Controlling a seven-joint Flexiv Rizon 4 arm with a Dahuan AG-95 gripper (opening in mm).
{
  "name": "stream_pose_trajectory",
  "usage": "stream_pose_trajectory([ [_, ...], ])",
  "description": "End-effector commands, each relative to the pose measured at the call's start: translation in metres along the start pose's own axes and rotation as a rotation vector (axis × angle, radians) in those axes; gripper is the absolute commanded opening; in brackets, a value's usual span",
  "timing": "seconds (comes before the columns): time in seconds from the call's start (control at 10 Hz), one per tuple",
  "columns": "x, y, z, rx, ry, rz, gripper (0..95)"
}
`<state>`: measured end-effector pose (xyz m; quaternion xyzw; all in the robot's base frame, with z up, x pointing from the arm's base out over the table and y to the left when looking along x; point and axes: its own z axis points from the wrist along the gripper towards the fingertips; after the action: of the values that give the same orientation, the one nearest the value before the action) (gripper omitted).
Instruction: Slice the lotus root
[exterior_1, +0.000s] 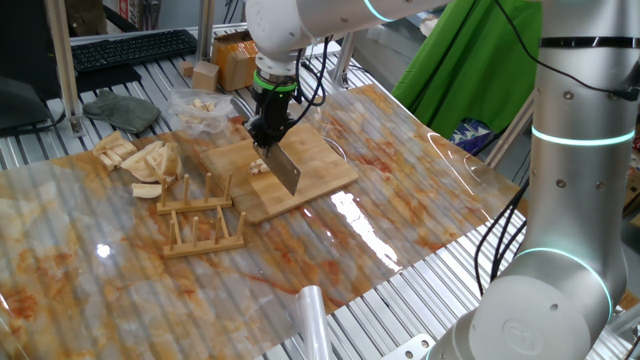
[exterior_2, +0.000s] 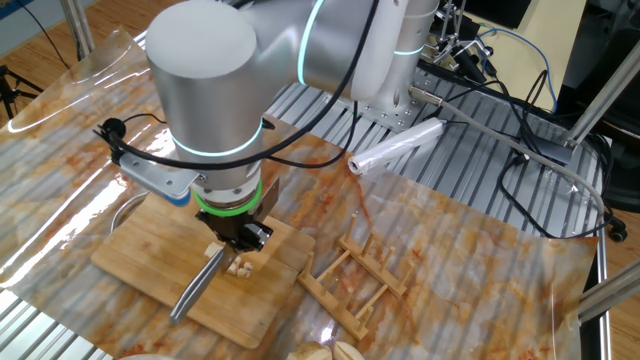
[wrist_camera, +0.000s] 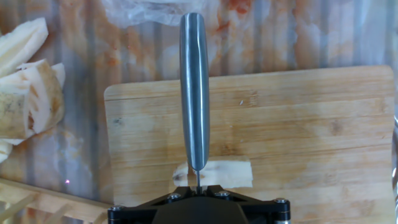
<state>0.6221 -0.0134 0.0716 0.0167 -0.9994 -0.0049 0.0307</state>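
on the board (exterior_1: 310, 170) mid-table, my gripper (exterior_1: 268, 132) clamps the knife (exterior_1: 285, 168); lotus root (wrist_camera: 214, 174) partly cut, more slicing left.

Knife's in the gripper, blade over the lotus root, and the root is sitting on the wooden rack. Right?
Not quite. The lotus root lies on the bamboo cutting board, not on the wooden rack, which stands beside the board with nothing on it. The hand view shows this best. The rest holds: the gripper holds the knife over the root.

Two oblique views, one top-down
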Motion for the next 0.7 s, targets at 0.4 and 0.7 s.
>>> stream_pose_trajectory([
  [0.4,-0.001,-0.002,0.001,0.000,-0.003,-0.002,0.0],
  [0.7,-0.006,-0.005,0.014,0.004,0.002,-0.017,0.0],
])
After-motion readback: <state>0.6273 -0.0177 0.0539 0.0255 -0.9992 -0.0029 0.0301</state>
